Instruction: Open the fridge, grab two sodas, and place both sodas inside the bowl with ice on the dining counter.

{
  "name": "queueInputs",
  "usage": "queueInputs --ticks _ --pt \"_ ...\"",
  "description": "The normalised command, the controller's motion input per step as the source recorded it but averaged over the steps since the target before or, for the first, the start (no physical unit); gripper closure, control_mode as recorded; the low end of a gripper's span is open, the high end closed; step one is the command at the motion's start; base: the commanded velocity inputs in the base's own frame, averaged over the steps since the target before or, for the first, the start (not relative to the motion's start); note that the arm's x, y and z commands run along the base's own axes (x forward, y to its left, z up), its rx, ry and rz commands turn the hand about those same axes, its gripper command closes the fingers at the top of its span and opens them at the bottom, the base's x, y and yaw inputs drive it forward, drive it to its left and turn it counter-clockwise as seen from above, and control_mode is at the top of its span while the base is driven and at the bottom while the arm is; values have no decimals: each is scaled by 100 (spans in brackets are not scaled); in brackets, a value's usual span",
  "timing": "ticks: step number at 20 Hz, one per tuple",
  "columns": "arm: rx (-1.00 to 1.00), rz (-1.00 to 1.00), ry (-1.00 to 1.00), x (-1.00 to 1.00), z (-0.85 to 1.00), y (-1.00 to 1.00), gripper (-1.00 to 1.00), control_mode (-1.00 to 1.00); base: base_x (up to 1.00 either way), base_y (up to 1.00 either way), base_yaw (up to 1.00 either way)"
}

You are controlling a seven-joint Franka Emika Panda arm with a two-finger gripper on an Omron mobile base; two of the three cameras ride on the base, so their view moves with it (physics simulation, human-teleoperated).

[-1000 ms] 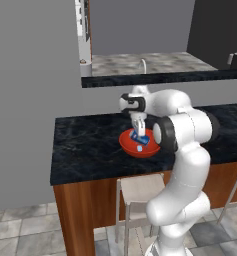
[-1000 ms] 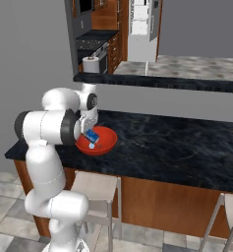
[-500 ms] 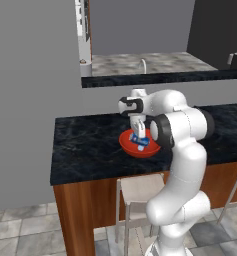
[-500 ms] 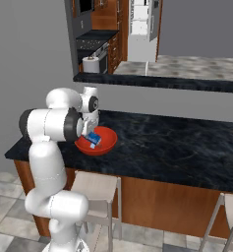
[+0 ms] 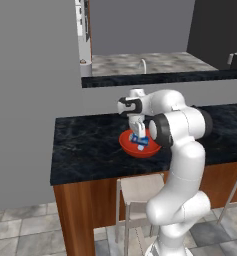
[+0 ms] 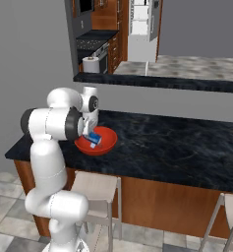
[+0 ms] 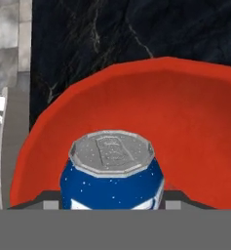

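A blue soda can point(image 7: 111, 171) with a silver top sits between my fingertips, tilted in the left base view point(image 5: 140, 140). My gripper point(image 5: 138, 135) is shut on it and points down into the shallow red bowl point(image 5: 126, 143). That bowl point(image 6: 107, 143) rests on the black marble dining counter point(image 6: 177, 147). In the hand view the bowl's red inside point(image 7: 185, 112) lies right under the can, with the counter point(image 7: 87, 34) beyond it. From the right base view the can point(image 6: 94, 139) hangs in the gripper point(image 6: 92, 135) just above the bowl's floor. Far behind, the fridge point(image 6: 140, 29) stands open, showing white shelves.
A raised black marble counter with a faucet point(image 5: 143, 65) runs behind the dining counter. A paper towel roll point(image 6: 91, 64) stands at its left end. Stools point(image 5: 140, 189) point(image 6: 96, 185) are tucked under the counter's front edge, with another stool point(image 6: 231, 206) at the far right.
My hand has sunk a little lower into the bowl with the can still in it. The bowl has not moved.
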Motion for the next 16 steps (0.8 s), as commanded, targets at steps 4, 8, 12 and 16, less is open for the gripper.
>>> queueInputs --ticks 4,8,12,16 --pt "0 4 -10 -10 -7 -1 -100 -100 0 0 0" --pt "0 7 -18 -33 0 -1 -100 -100 0 0 0" --pt "0 7 -26 -51 0 -6 -100 -100 0 0 0" --pt "5 2 -25 -46 17 -18 -100 -100 0 0 0"
